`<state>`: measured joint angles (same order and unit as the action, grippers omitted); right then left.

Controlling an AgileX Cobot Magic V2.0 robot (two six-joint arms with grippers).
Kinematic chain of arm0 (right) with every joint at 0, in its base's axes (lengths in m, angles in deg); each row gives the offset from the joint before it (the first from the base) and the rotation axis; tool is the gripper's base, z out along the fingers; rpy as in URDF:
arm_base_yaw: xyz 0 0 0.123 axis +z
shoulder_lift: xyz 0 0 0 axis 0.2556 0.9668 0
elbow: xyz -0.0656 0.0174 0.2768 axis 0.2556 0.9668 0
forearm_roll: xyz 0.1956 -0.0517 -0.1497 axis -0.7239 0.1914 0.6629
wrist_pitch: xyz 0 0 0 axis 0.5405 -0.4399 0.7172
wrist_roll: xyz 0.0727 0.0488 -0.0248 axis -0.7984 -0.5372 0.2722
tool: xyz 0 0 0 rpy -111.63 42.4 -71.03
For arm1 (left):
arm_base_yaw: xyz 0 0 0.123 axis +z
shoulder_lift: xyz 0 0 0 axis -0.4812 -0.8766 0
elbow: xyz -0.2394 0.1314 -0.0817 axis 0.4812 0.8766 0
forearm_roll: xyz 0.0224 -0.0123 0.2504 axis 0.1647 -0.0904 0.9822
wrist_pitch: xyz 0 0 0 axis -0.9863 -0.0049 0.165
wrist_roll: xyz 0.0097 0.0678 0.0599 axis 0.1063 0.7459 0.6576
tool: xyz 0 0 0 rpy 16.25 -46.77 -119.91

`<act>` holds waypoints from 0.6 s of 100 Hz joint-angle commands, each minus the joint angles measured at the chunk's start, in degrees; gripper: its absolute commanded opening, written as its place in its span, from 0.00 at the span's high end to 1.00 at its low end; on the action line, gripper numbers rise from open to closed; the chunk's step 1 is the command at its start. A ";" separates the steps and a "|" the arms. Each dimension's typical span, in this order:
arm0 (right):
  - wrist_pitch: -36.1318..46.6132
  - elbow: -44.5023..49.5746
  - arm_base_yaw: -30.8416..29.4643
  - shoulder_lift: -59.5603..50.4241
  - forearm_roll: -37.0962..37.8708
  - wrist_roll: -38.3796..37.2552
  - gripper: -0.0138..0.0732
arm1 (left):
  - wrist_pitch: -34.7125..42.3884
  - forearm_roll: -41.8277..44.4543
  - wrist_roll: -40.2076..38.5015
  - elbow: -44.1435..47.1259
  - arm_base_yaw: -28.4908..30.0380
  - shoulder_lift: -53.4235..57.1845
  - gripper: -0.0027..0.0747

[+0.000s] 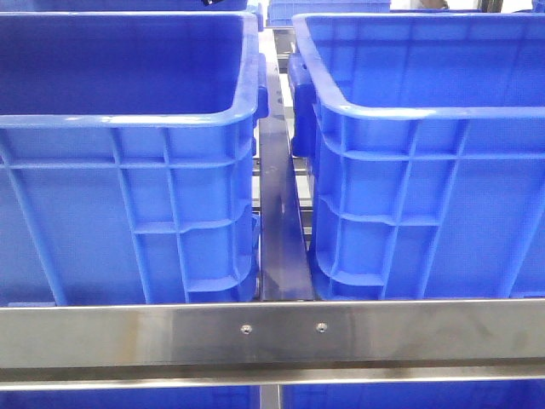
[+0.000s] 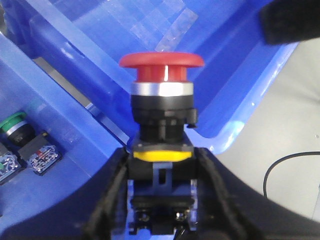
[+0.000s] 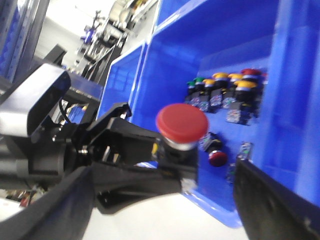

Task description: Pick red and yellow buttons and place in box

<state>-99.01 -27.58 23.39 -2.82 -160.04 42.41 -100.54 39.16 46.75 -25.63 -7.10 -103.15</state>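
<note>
The left gripper (image 2: 161,200) has its black fingers (image 2: 107,195) pinched on the dark body of a red mushroom-head button (image 2: 161,70), which stands upright between them with its cap clear of the fingertips, held over the rim of a blue bin (image 2: 235,90). From the right wrist camera the same red button (image 3: 182,122) shows in the left arm's grip, and the right gripper (image 3: 165,210) is spread wide with nothing between its fingers. Behind it, inside the blue bin (image 3: 220,40), a cluster of loose buttons (image 3: 225,92) with yellow, red and green caps lies on the floor. From the front, two blue bins (image 1: 128,170) sit side by side behind a steel rail (image 1: 272,332).
</note>
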 commanded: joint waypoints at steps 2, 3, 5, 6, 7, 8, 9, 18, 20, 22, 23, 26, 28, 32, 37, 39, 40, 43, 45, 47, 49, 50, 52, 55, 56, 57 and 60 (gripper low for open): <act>1.21 -4.65 2.67 2.11 -4.35 1.59 0.16 | 3.39 -2.16 -0.08 -1.70 -0.36 2.05 0.77; 1.32 -4.89 3.05 2.59 -4.35 1.64 0.16 | 3.39 -2.16 -0.08 -1.70 -0.36 2.05 0.77; 1.66 -5.61 3.59 3.06 -4.35 1.64 0.16 | 3.39 -2.16 -0.08 -1.70 -0.36 2.05 0.77; 1.87 -6.09 3.75 3.54 -4.35 1.70 0.16 | 3.39 -2.16 -0.08 -1.70 -0.36 2.05 0.77; 1.94 -6.32 3.89 3.79 -4.29 1.72 0.16 | 3.39 -2.16 -0.08 -1.70 -0.36 2.05 0.77; 2.06 -6.79 4.19 4.26 -4.29 1.70 0.16 | 3.39 -2.16 -0.08 -1.70 -0.36 2.05 0.77; 2.15 -7.03 4.33 4.50 -4.29 1.75 0.16 | 3.39 -2.16 -0.08 -1.70 -0.36 2.05 0.77; 2.49 -9.56 5.51 7.61 -4.18 1.75 0.16 | 3.39 -2.16 -0.08 -1.70 -0.36 2.05 0.77; 2.49 -10.07 5.70 8.32 -4.18 1.75 0.16 | 3.39 -2.16 -0.08 -1.70 -0.36 2.05 0.77; 2.49 -10.49 5.88 9.02 -4.09 1.75 0.16 | 3.39 -2.16 -0.08 -1.70 -0.36 2.05 0.77; 2.49 -10.60 5.93 9.25 -4.10 1.75 0.16 | 3.39 -2.16 -0.08 -1.70 -0.36 2.05 0.77; 2.36 -11.11 6.23 10.11 -4.10 1.75 0.16 | 3.39 -2.16 -0.08 -1.70 -0.36 2.05 0.77; 2.27 -11.41 6.35 10.75 -4.01 1.75 0.16 | 3.39 -2.16 -0.08 -1.70 -0.36 2.05 0.77; 1.78 -11.90 6.62 11.87 -4.08 1.75 0.16 | 3.39 -2.16 -0.08 -1.70 -0.36 2.05 0.77; 1.29 -12.41 6.92 12.98 -4.00 1.75 0.16 | 3.39 -2.16 -0.08 -1.70 -0.36 2.05 0.77; 1.18 -12.58 7.10 13.32 -4.00 1.75 0.16 | 3.39 -2.16 -0.08 -1.70 -0.36 2.05 0.77; 1.18 -12.59 7.19 13.47 -4.00 1.75 0.16 | 3.39 -2.16 -0.08 -1.70 -0.36 2.05 0.77; 0.87 -12.84 7.40 13.95 -4.00 1.75 0.16 | 3.49 -2.16 -0.08 -1.70 -0.36 2.05 0.77; 0.87 -12.83 7.64 14.11 -4.00 1.75 0.16 | 3.47 -2.16 -0.08 -1.70 -0.36 2.05 0.77; 0.95 -12.83 7.86 14.26 -4.07 1.75 0.16 | 3.47 -2.16 -0.08 -1.70 -0.36 2.05 0.77; 0.95 -12.83 8.02 14.33 -4.07 1.75 0.16 | 3.47 -2.16 -0.08 -1.70 -0.36 2.05 0.77; 1.00 -12.83 8.15 14.42 -4.07 1.75 0.16 | 3.47 -2.16 -0.08 -1.70 -0.36 2.05 0.77; 1.02 -12.83 8.23 14.48 -4.01 1.77 0.16 | 3.47 -2.16 -0.08 -1.70 -0.36 2.05 0.77; 1.02 -12.83 8.31 14.54 -4.01 1.77 0.16 | 3.47 -2.16 -0.08 -1.70 -0.36 2.05 0.77; 1.02 -12.83 8.31 14.54 -4.01 1.77 0.16 | 3.47 -2.16 -0.08 -1.70 -0.36 2.05 0.77; 1.02 -12.83 8.30 14.54 -4.01 1.77 0.16 | 3.47 -2.16 -0.08 -1.70 -0.36 2.05 0.77; 1.02 -12.83 8.30 14.54 -4.01 1.77 0.17 | 3.47 -2.16 -0.08 -1.70 -0.36 2.05 0.77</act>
<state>-96.29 -38.26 31.49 13.45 -160.70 43.28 -100.54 39.16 46.75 -25.63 -7.10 -103.15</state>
